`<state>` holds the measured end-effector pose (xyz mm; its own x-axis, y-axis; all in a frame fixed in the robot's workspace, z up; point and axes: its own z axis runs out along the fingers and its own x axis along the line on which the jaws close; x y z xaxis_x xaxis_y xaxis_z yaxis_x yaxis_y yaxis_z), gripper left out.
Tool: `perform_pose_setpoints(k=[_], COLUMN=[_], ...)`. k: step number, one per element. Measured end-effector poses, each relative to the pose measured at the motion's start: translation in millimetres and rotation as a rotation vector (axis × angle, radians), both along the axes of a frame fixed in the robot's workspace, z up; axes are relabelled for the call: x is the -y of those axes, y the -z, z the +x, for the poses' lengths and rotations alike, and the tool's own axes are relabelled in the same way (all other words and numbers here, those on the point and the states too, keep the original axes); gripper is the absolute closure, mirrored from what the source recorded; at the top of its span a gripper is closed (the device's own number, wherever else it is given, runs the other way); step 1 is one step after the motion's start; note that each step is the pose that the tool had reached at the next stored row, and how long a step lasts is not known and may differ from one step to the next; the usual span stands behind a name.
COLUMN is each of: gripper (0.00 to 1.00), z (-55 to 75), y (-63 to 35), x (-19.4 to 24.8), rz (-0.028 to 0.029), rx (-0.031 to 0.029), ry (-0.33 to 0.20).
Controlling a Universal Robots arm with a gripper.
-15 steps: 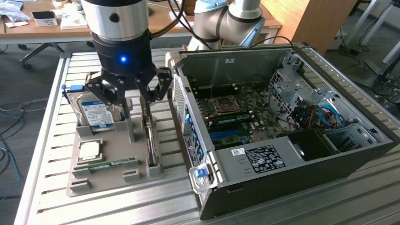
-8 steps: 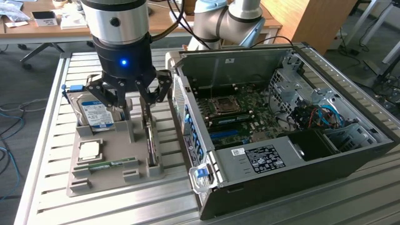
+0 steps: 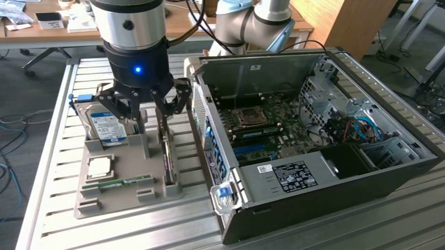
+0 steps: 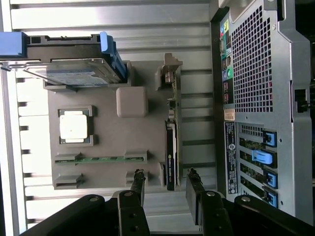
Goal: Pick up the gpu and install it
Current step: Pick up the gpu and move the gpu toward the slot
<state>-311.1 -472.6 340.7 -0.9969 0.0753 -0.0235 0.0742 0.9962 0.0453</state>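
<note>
The gpu (image 3: 168, 156) stands on edge in a slot of the grey tray (image 3: 122, 197), on the side nearest the open computer case (image 3: 347, 174). The gripper (image 3: 154, 119) hangs just above it, its 2 fingers (image 4: 139, 186) spread wide and holding nothing. A hard drive (image 3: 108, 126), a processor chip (image 3: 99, 166) and a memory stick (image 3: 118, 183) sit in the same tray.

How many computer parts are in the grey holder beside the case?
4: hard drive at one end of the holder, CPU in a square pocket, memory stick on its long edge beside it, gpu on edge nearest the case. None looks hidden.
</note>
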Motion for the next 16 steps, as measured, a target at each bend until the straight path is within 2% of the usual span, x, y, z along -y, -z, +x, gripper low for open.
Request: perform_pose_setpoints(k=[11, 16], gripper=[0.53, 0.53], z=[0.0, 0.0], y=[8.5, 8.8], x=[0.0, 0.0], rz=[-0.0002, -0.0003], rx=[-0.0002, -0.0002], ry=[0.000, 0.000])
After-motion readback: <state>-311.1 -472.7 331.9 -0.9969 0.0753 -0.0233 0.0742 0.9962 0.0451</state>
